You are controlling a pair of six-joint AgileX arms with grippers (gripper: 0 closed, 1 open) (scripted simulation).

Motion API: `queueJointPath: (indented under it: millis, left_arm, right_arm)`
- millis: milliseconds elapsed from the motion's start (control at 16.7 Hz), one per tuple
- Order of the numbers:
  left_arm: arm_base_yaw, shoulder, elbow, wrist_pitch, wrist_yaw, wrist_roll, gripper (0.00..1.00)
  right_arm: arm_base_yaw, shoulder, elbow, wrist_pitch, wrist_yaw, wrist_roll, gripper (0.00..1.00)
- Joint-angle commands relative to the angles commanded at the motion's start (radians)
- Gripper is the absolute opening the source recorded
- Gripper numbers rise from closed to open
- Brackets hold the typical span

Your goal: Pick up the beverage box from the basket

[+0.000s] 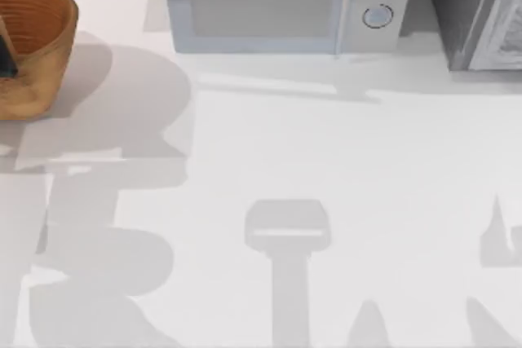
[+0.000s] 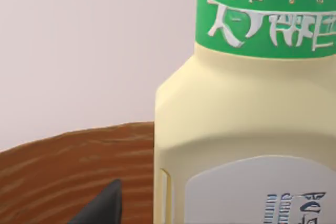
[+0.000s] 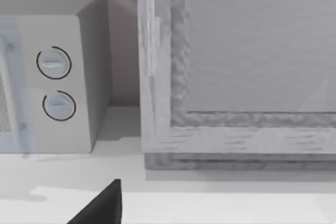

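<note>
The beverage box [image 2: 247,129] is pale yellow with a green printed band and a white label. It stands upright, very close in the left wrist view, against the basket's [image 2: 63,171] ribbed brown inner wall. In the top view the basket [image 1: 41,46] sits at the table's far left corner, and my left gripper [image 1: 6,56] is a dark shape inside it at the picture's edge. One dark fingertip [image 2: 107,205] stands beside the box with a gap between them; the gripper is open. My right gripper is open, with one fingertip [image 3: 105,205] low over the table.
A white microwave [image 1: 285,2] with two round knobs stands along the back edge. A grey framed cabinet [image 1: 481,14] stands at the back right, close in front of the right wrist camera [image 3: 252,77]. The white table [image 1: 326,169] lies open in the middle and front.
</note>
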Motion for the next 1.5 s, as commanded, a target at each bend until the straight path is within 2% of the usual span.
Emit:
queueJointPath:
  millis: [540, 1080, 1380, 1500]
  left_arm:
    - [0.001, 0.047, 0.024, 0.027, 0.003, 0.003, 1.0]
    - [-0.029, 0.17, 0.223, -0.058, -0.026, -0.001, 1.0]
    - [-0.03, 0.176, 0.233, -0.062, -0.027, -0.001, 1.0]
    - [-0.03, 0.176, 0.233, -0.062, -0.027, -0.001, 0.85]
  right_arm:
    - [0.0, 0.0, 0.0, 0.0, 0.0, 0.0, 1.0]
    - [0.0, 0.0, 0.0, 0.0, 0.0, 0.0, 1.0]
    - [0.0, 0.0, 0.0, 0.0, 0.0, 0.0, 1.0]
    - [0.0, 0.0, 0.0, 0.0, 0.0, 0.0, 1.0]
